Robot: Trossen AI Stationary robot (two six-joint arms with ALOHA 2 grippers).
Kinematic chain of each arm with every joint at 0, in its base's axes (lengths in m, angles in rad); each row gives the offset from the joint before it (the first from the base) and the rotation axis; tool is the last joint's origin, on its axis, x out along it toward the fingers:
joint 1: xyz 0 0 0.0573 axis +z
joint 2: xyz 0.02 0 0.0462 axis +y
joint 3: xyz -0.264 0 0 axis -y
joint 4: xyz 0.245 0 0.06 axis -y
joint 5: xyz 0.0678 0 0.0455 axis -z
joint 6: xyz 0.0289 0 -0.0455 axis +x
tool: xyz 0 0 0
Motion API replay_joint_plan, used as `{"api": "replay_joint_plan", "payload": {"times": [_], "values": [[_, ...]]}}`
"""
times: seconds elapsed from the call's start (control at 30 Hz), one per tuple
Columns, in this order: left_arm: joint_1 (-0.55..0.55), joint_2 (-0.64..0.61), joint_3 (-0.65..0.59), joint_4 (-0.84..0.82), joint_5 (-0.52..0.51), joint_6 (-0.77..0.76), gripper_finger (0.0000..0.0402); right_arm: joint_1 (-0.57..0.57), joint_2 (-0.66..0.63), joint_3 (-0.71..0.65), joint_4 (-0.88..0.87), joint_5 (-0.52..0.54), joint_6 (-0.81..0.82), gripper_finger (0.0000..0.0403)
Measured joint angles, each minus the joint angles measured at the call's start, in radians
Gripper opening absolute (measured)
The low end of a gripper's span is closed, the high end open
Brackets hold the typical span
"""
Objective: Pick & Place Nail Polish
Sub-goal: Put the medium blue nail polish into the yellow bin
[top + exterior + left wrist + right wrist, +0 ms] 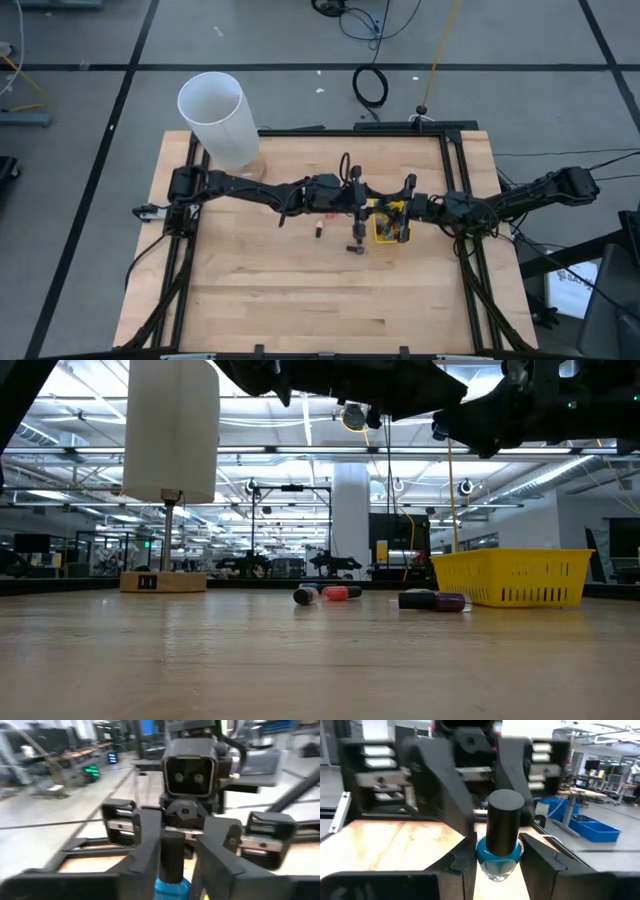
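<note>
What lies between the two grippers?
A teal nail polish bottle with a dark cap, upright between the left gripper and the right gripper; both wrist views show it.

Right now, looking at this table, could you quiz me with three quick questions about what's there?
1. True or false: the yellow bin sits on the right arm's half of the table.
2. What colour is the bottle up where the left gripper and right gripper meet?
3. What stands at the table's far left corner? A: white cylinder. B: red bucket. C: cardboard box.
Key: 1 true; 2 teal-blue; 3 A.
</note>
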State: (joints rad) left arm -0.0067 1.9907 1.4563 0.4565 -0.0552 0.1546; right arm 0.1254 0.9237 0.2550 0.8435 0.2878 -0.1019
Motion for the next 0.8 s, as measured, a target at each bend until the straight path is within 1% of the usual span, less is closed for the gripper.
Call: {"api": "replay_joint_plan", "payload": {"times": [0.07,0.23,0.3,0.4,0.53,0.63,0.73,0.8], "values": [[-0.013,0.0,0.0,0.008,-0.06,0.024,0.0164,-0.001,0.0,0.0,-0.006,0.0,0.008,0.0112],[-0.042,-0.003,0.007,-0.011,-0.164,0.091,0.026,-0.01,-0.001,0.0,-0.056,-0.001,0.042,0.0112],[-0.049,-0.019,0.007,-0.071,-0.206,0.09,0.0291,-0.02,-0.009,0.0,-0.105,-0.001,0.089,0.0112],[-0.056,-0.052,0.008,-0.21,-0.273,0.031,0.0321,-0.034,-0.04,0.0,-0.215,-0.001,0.161,0.0112],[-0.051,-0.064,0.009,-0.431,-0.337,-0.084,0.0338,-0.058,-0.095,0.005,-0.417,-0.008,0.267,0.0112],[-0.042,-0.062,0.008,-0.601,-0.339,-0.174,0.0337,-0.08,-0.12,0.036,-0.594,-0.052,0.346,0.0112],[-0.026,-0.062,0.008,-0.764,-0.339,-0.29,0.033,-0.087,-0.119,0.046,-0.711,-0.096,0.432,0.0112],[-0.012,-0.062,0.007,-0.844,-0.339,-0.364,0.0322,-0.086,-0.11,0.046,-0.775,-0.11,0.476,0.0112]]}}
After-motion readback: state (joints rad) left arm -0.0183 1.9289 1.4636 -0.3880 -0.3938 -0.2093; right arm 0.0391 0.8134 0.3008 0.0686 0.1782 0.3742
